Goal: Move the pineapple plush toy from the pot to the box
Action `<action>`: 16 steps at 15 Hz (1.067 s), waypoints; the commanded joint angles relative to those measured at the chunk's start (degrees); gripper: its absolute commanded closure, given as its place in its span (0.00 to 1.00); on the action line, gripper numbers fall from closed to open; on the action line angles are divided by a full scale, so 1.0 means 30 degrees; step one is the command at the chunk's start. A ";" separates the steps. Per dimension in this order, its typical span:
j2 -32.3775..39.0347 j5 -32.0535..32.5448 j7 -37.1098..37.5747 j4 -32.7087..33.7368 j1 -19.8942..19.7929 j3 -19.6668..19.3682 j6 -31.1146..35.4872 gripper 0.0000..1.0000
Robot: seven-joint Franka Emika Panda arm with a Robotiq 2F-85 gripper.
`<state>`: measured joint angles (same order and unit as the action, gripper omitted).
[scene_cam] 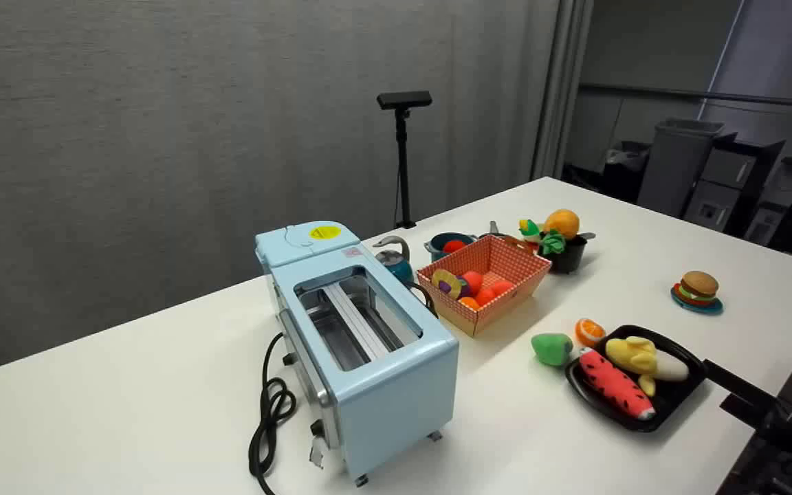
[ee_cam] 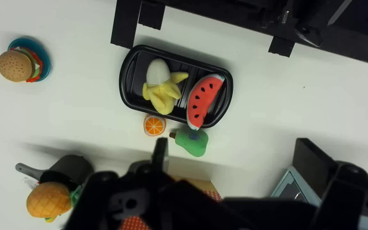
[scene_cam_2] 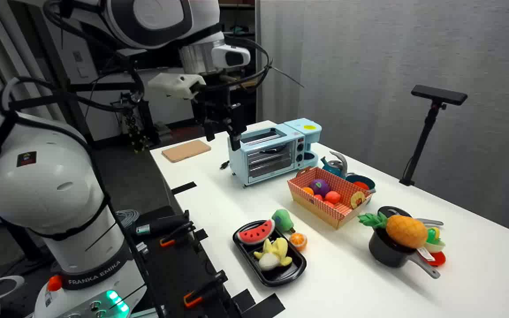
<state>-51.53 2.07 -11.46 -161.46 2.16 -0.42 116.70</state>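
My gripper point(ee_cam: 236, 156) hangs high above the table point(scene_cam_2: 347, 282), its fingers point(ee_cam: 313, 166) spread wide with nothing between them. Below, on my side of the box point(scene_cam_2: 313, 205), lie the pear point(ee_cam: 195, 145) and the orange slice point(ee_cam: 154, 125), and, farther from the box, the tray point(ee_cam: 184, 61) with the banana point(ee_cam: 163, 92) and the melon point(ee_cam: 203, 99). The box holds a few toy fruits point(scene_cam_2: 319, 187), mostly toward the end facing the toaster point(scene_cam_2: 274, 152); off its opposite end, near but apart, stands the pot point(scene_cam_2: 385, 254). The pineapple point(scene_cam_2: 407, 232) lies in the mouth of the pot, tipped on its side, much of its plump body above the rim, leaves drooping toward the box.

I take it to be light, soft and hard to break. It looks plush, so it should give under my fingers and not slip much. I would take hold across the middle of the body, where there is bulk to squeeze; the leaves look floppy and would likely let it swing or slide out. The pot may be light too, its handle pointing away from the box, so I would keep my fingers off its rim, lest it tip or come along, and lift straight up before heading for the box.
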 commanded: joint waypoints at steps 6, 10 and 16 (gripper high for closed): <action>0.0305 0.0163 0.0148 0.0100 0.0203 -0.0177 -0.0194 0.00; 0.0331 0.0163 0.0148 0.0101 0.0202 -0.0177 -0.0193 0.00; 0.0331 0.0163 0.0148 0.0100 0.0202 -0.0177 -0.0194 0.00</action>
<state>-50.55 2.07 -11.46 -161.28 2.16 -0.42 116.30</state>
